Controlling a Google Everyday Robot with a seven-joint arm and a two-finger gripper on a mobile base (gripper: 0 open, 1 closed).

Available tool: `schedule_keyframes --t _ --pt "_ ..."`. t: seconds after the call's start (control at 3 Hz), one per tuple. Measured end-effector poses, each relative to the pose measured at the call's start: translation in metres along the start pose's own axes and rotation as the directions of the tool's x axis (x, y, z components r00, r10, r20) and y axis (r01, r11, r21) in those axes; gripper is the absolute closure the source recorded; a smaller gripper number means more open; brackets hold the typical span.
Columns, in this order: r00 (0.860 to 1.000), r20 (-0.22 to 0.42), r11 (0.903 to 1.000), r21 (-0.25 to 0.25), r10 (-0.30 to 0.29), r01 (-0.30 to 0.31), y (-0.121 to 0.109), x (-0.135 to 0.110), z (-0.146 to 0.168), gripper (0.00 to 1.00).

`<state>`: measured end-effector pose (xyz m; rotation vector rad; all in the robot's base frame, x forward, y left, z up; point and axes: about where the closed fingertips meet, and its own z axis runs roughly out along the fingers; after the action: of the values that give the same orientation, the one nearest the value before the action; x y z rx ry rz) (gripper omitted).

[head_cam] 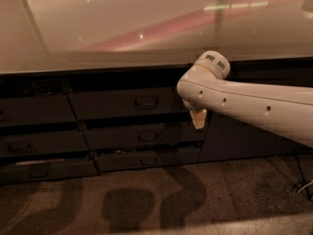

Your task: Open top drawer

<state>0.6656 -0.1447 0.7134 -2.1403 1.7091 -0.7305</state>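
The top drawer point(122, 104) sits directly under the counter point(122, 33), in the middle stack of dark fronts. It is the highest and widest front of that stack, and its small loop handle point(145, 102) is at its centre. The front looks shut, in line with the fronts beside it.

The gripper point(198, 119) hangs in front of the right end of the top drawer, level with its lower edge and well to the right of the handle, pointing down. It is mostly hidden behind the arm point(254, 106), so whether it is open or closed cannot be told; it holds nothing that shows.

Below the top drawer are two shallower drawers point(146, 137). To its left is another stack of drawers point(34, 110), and to its right a dark cabinet door point(234, 141). The speckled floor point(146, 204) below carries soft shadows.
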Motion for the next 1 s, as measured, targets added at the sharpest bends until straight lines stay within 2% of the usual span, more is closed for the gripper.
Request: schedule_keyframes --t 0.33,0.67,1.0 --pt "1.0 0.0 0.9992 -0.04 0.006 -0.006 -0.002 0.005 0.01 0.0" --pt "1.0 0.0 0.9936 -0.112 0.011 -0.011 -0.008 0.019 0.036 0.0" --pt "0.999 0.039 0.989 -0.144 -0.027 0.033 -0.028 0.03 0.075 0.0"
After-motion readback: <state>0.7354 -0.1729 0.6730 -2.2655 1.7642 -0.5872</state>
